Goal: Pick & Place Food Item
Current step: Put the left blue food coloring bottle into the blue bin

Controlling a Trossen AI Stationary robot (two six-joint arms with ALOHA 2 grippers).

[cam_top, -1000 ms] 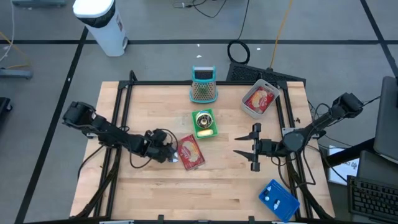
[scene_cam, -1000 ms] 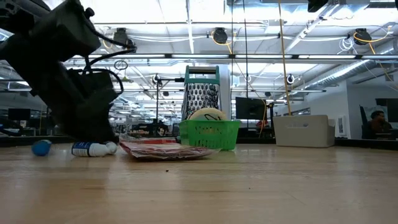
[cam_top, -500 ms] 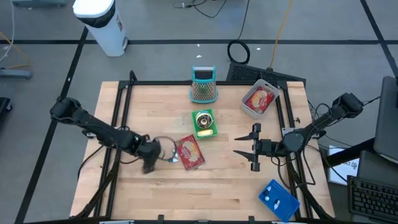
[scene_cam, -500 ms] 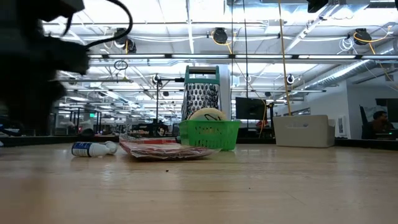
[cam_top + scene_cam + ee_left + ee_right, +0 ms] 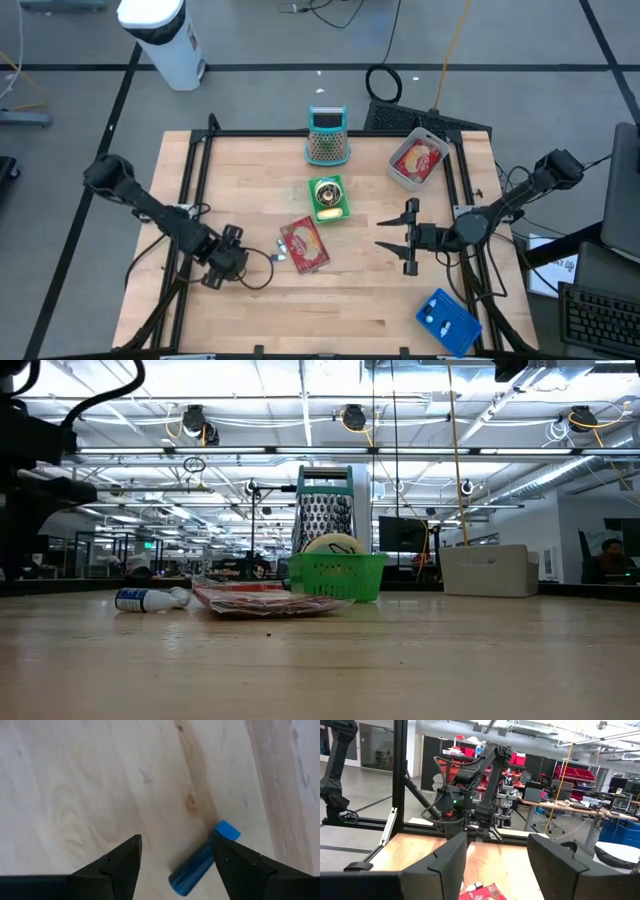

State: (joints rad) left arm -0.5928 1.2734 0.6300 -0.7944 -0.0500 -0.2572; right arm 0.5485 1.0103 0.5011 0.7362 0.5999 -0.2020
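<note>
A red food packet (image 5: 305, 245) lies flat on the wooden table near its middle, and shows in the low view (image 5: 265, 600) too. A green basket (image 5: 328, 198) behind it holds a round pale item (image 5: 333, 544). My left gripper (image 5: 225, 263) hangs open to the packet's left, pointing down over bare wood. Under its fingers a small blue cylinder (image 5: 200, 865) lies on the table, untouched. My right gripper (image 5: 408, 237) waits open and level at the right, pointing toward the table's left edge (image 5: 497, 855).
A metal grater (image 5: 327, 137) stands at the far middle. A grey bin (image 5: 418, 160) with another red packet sits at the far right. A small white bottle (image 5: 150, 599) lies left of the packet, and a blue box (image 5: 447, 320) lies near the front right.
My left gripper has drawn away from the red packet's left end toward the table's near-left corner, rising and rolling about its own axis until it points down. The packet and the white bottle have stayed where they were.
</note>
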